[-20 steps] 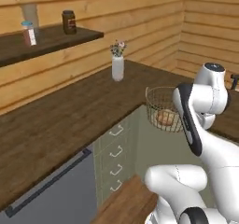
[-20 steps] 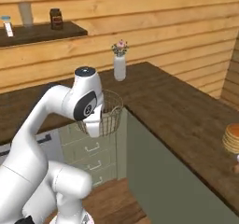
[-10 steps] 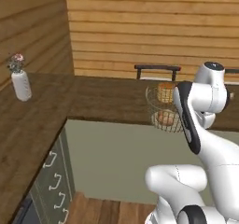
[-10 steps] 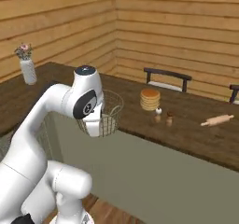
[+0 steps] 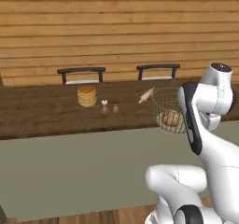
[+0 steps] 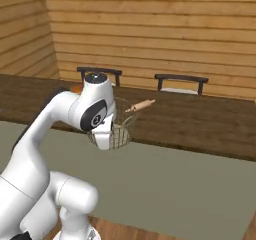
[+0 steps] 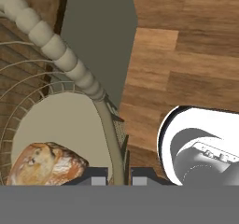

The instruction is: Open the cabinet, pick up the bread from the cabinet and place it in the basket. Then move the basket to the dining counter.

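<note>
My gripper (image 7: 119, 176) is shut on the wall of the wire basket (image 7: 70, 64), with the mesh pinched between the two fingertips. The tan-brown bread (image 7: 44, 164) lies on the basket's bottom. In the left base view the basket (image 5: 163, 101) hangs in the air beside my arm, at the near edge of the dining counter (image 5: 51, 115), with the bread (image 5: 171, 119) showing through the mesh. The right base view has the basket (image 6: 124, 129) partly behind my hand. The cabinet is out of view.
On the counter are a stack of pancakes (image 5: 87, 96), two small shakers (image 5: 109, 108) and a rolling pin (image 5: 146, 95). Two dark chairs (image 5: 81, 73) stand behind it against a plank wall. Below the basket lie the counter's grey front and wood floor (image 7: 186, 55).
The whole picture has swung round, so the base has moved: the corner worktop with the vase has gone and the dining counter now faces me. The basket stays in my shut gripper.
</note>
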{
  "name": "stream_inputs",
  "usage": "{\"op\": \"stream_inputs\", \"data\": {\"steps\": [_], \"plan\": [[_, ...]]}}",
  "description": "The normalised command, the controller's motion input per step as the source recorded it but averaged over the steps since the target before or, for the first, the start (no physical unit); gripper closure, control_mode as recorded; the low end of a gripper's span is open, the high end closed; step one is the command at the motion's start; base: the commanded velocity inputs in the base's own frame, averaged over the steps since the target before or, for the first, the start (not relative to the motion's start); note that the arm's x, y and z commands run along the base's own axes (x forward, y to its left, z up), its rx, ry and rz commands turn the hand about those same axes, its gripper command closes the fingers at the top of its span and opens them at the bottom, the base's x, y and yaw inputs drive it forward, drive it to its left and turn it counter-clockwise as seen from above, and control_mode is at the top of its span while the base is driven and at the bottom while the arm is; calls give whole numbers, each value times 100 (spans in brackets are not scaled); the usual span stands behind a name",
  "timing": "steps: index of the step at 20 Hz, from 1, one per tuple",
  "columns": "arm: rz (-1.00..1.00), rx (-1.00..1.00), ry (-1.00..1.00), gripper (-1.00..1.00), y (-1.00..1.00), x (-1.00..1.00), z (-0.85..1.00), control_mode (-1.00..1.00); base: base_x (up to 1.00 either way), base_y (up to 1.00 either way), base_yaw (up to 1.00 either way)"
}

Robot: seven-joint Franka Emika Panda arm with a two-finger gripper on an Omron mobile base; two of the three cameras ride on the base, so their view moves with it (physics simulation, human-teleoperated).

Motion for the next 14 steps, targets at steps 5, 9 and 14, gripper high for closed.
{"op": "stream_inputs", "data": {"steps": [5,9,14], "plan": [[0,0,0,100,0,0,0,100,36,-100,-19],[0,0,0,100,0,0,0,100,55,-98,-2],[0,0,0,100,0,0,0,100,71,-82,0]]}}
